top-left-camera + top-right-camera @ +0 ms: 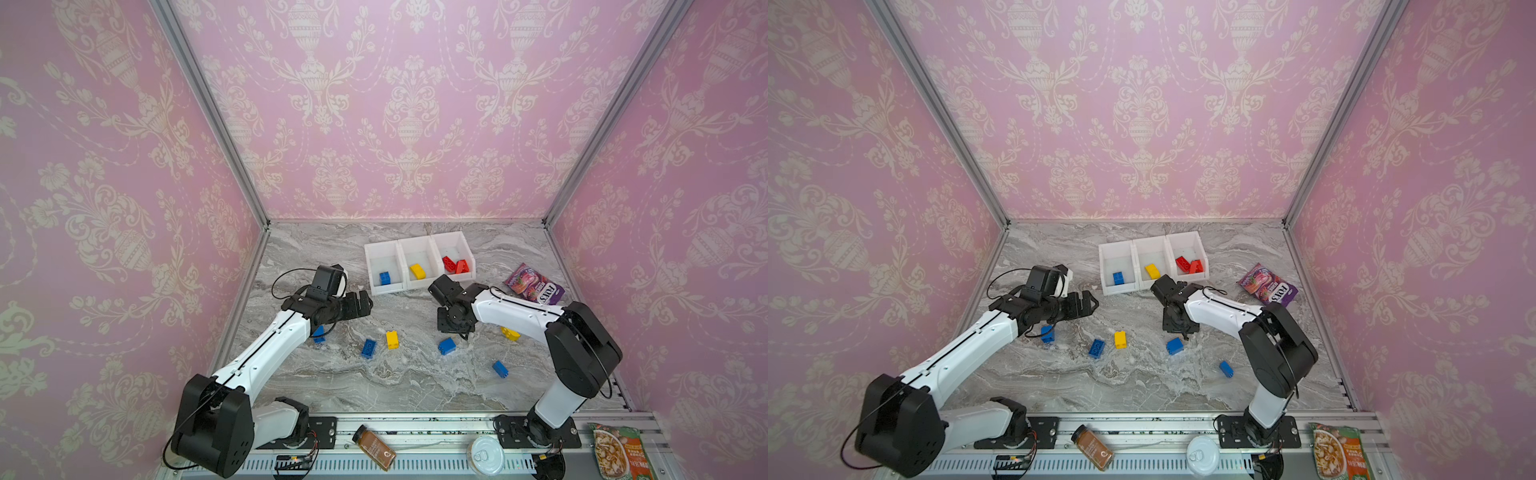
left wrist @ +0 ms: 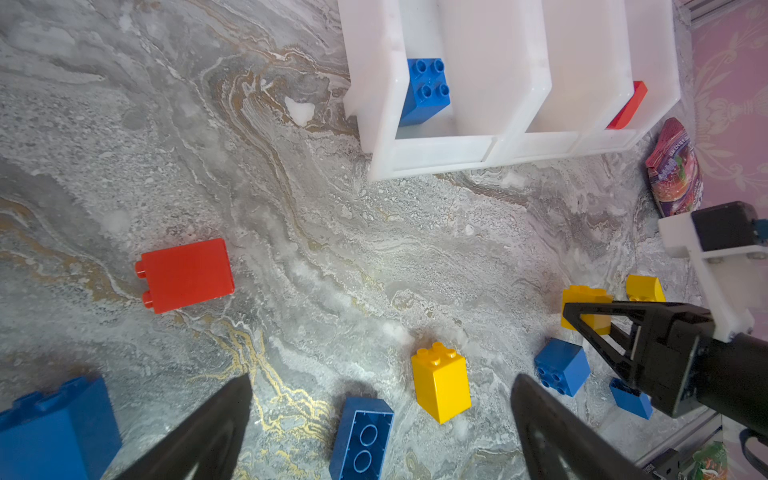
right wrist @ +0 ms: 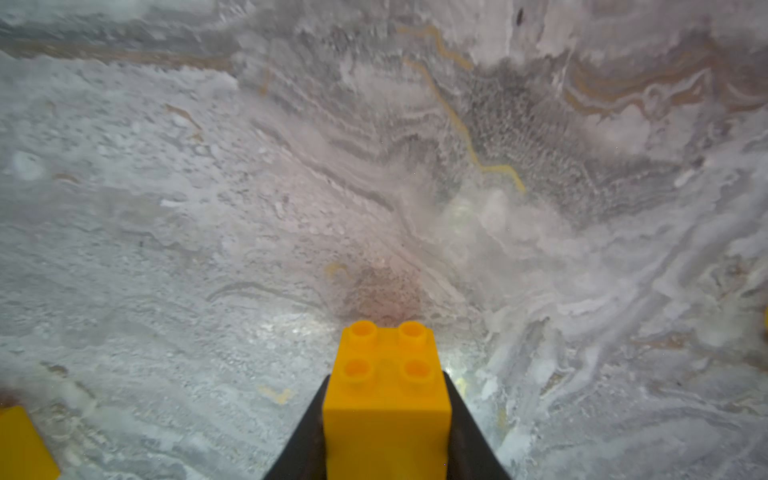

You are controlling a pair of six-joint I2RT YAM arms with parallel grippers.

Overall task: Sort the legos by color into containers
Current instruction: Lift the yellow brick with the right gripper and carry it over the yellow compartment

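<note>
lego (image 3: 386, 399), yellow, clamped in right jaws; packet (image 1: 534, 284) reads "fox's".

1. Containers (image 1: 415, 245): three joined white bins holding blue lego (image 1: 385, 278), yellow lego (image 1: 417, 271), two red legos (image 1: 456, 265).
2. Loose legos (image 1: 368, 348): four blue, two yellow, one red, scattered nearby.
3. Yellow brick (image 3: 386, 399): clamped in right gripper (image 3: 387, 374).

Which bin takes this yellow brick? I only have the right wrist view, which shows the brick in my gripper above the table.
Observer: The middle bin. A yellow brick lies in it.
Operator: What's in its neighbours?
Observer: The left bin holds a blue brick, and the right bin holds red bricks.
Operator: Is the other arm in my way?
Observer: Probably not. The left gripper hangs open, left of the bins and in front of them.
</note>
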